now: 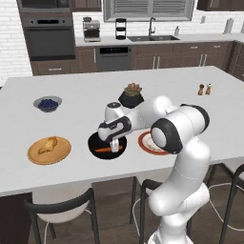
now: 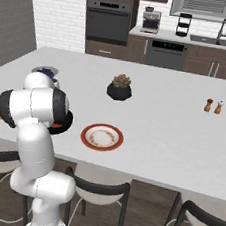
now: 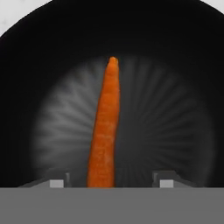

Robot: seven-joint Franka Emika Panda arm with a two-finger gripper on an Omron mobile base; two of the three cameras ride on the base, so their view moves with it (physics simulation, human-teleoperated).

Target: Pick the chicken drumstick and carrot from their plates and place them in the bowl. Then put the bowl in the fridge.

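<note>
The gripper hangs just above the black bowl, its 2 fingertips spread with clear gaps on either side of the carrot, which lies free on the bowl's floor. So 1 of 2 foods looks delivered. Beside the bowl, the white red-rimmed plate holds nothing. On the bowl's other side, the chicken drumstick waits on the wooden plate. It has yet to go in, and the fridge step remains.
</note>
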